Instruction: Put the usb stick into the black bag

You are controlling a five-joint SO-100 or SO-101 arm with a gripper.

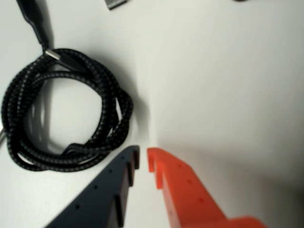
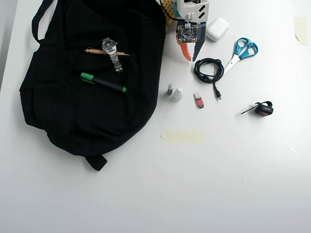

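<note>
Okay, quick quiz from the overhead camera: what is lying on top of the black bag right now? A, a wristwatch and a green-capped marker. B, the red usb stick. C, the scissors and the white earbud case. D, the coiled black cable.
A: in the overhead view a wristwatch and a green-capped marker lie on the black bag, while the usb stick sits on the white table to its right.

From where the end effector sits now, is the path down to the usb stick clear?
Probably yes. The end effector hangs empty above bare table; the usb stick lies open, with the coiled cable to one side and two small bottles opposite.
</note>
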